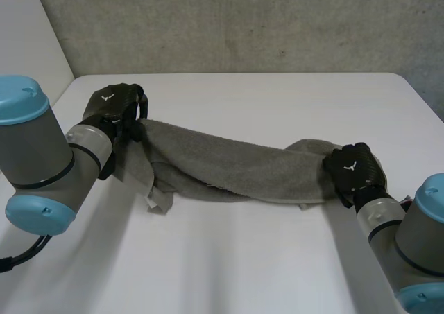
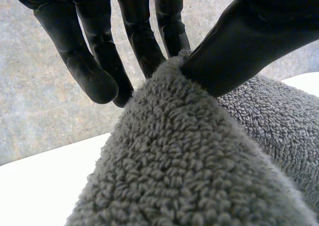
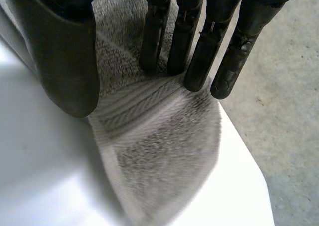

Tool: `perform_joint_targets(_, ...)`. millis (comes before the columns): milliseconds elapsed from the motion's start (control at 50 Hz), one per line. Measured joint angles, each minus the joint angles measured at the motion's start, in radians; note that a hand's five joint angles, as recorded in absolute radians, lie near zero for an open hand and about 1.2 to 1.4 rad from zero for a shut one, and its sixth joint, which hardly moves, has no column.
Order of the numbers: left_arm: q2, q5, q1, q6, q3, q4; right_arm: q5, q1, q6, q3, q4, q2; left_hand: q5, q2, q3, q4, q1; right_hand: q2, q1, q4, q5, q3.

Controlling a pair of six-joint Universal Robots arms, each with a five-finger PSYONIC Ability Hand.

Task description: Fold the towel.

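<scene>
Grey terry: I count one towel point(image 1: 236, 167), strung across mid-frame over the white table point(image 1: 277, 99). My left hand point(image 1: 114, 109), upper left, pinches one end; my right hand point(image 1: 354, 170), lower right, grips the other end between thumb and fingers.

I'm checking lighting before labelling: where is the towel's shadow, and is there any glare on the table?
Head view: the towel throws a soft shadow on the table along its near edge, no glare. Right wrist view: table bright, shaded beside the towel. Left wrist view: table evenly lit.
</scene>
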Motion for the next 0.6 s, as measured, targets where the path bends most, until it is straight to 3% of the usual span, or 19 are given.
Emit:
perform_joint_targets(260,0.000,0.000,0.000,0.000,0.000,0.000,-0.017,-0.055,-0.058,-0.003,0.017,0.005,0.000,0.000,0.000,0.000,0.000,-0.042,-0.052,-0.041,-0.049,-0.037)
perform_joint_targets(420,0.000,0.000,0.000,0.000,0.000,0.000,-0.065,-0.092,-0.056,0.003,0.059,0.004,0.000,0.000,0.000,0.000,0.000,-0.201,-0.211,-0.203,-0.225,-0.202)
perform_joint_targets(600,0.000,0.000,0.000,0.000,0.000,0.000,-0.110,-0.117,-0.049,0.005,0.126,-0.008,0.000,0.000,0.000,0.000,0.000,-0.231,-0.238,-0.235,-0.258,-0.232)
